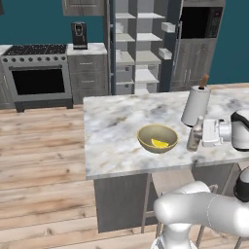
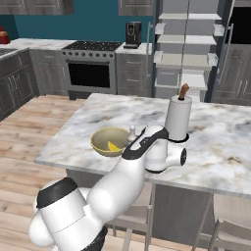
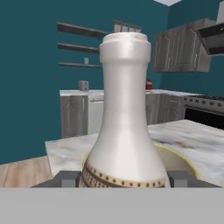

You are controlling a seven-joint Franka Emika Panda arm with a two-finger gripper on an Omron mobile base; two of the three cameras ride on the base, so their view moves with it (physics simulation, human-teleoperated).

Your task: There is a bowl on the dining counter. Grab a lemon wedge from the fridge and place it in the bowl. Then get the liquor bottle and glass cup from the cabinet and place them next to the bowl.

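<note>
My pincer (image 1: 198,134) pinches the liquor bottle (image 1: 195,135) low on its body, upright on the counter (image 1: 112,121), just beside the bowl (image 1: 157,138). Likely glassy, slick, bottom-heavy, so low hold suits.

A kitchen: stove (image 1: 36,68), open fridge (image 1: 138,46), marble dining counter (image 1: 116,121).

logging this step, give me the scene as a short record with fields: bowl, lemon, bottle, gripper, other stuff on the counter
bowl: yellow bowl on the marble dining counter
lemon: lemon wedge lies inside the bowl
bottle: liquor bottle upright on the counter, right beside the bowl
gripper: gripper closed around the bottle's lower body
other: paper towel roll standing behind the bottle
</note>
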